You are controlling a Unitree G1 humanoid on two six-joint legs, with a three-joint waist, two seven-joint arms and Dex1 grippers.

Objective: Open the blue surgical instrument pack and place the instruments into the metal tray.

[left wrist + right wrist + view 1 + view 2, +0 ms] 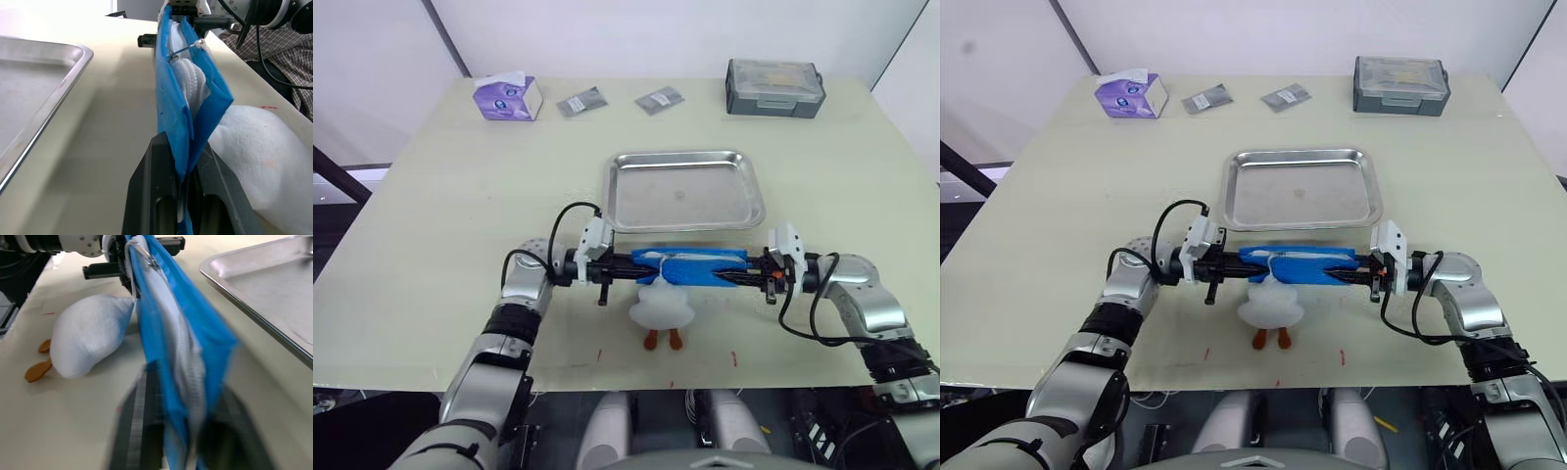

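The blue surgical instrument pack [700,264] hangs on edge just above the table, stretched between my two grippers, right in front of the metal tray [685,191], which holds nothing. At the pack's left end my left gripper [631,265] is shut on it, the blue film pinched between its fingers [156,166]. The right gripper [745,277] is shut on the other end [181,377]. A white zip shows between the pack's parted blue walls [193,81]. No instruments can be seen.
A white plush duck [661,305] with orange feet lies under the pack, near the table's front edge. At the back stand a purple tissue box [507,98], two small grey sachets [580,102] [658,99] and a grey lidded box [773,88].
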